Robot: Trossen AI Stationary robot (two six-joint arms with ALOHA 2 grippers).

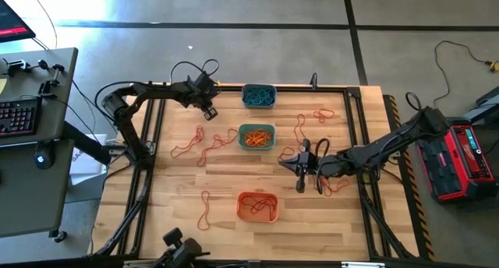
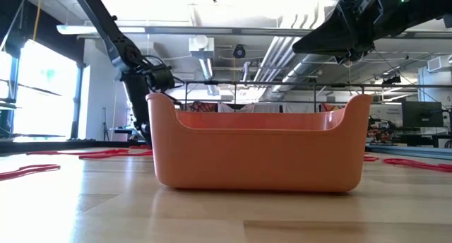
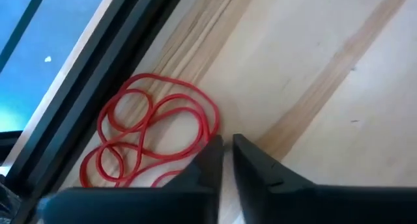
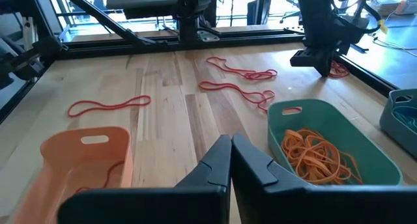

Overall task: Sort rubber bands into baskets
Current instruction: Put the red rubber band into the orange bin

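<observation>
Three baskets stand in a rough line down the middle of the table (image 1: 179,221): the grey-blue basket (image 1: 258,96) at the far edge holding blue-teal bands, the teal-green basket (image 1: 256,136) in the centre holding orange bands (image 4: 322,157), and the orange basket (image 1: 257,206) nearest the front with a few red loops in it. Many red rubber bands (image 1: 199,143) lie loose on the wood — a long tangle left of the teal-green basket, one strand (image 1: 205,209) beside the orange basket, more scattered (image 1: 312,120) on the right half. We find the left gripper (image 1: 209,111) near the far-left corner, over a coiled red band (image 3: 156,136) that lies against the black frame rail (image 3: 98,87); its fingers stand nearly together with only a slit between, and nothing is held in them. The right gripper (image 1: 301,168) hangs right of centre, between the teal-green and orange baskets, tips pressed together and empty (its wrist view shows loose red bands on the wood ahead). We judge the sorting well short of done. Risks as we read them: the coiled band sits tight to the rail, so a descending finger could strike the frame or pinch only one strand and drag the coil; floppy tangled loops may lift together and drop short of the orange basket — or catch on its rim.
</observation>
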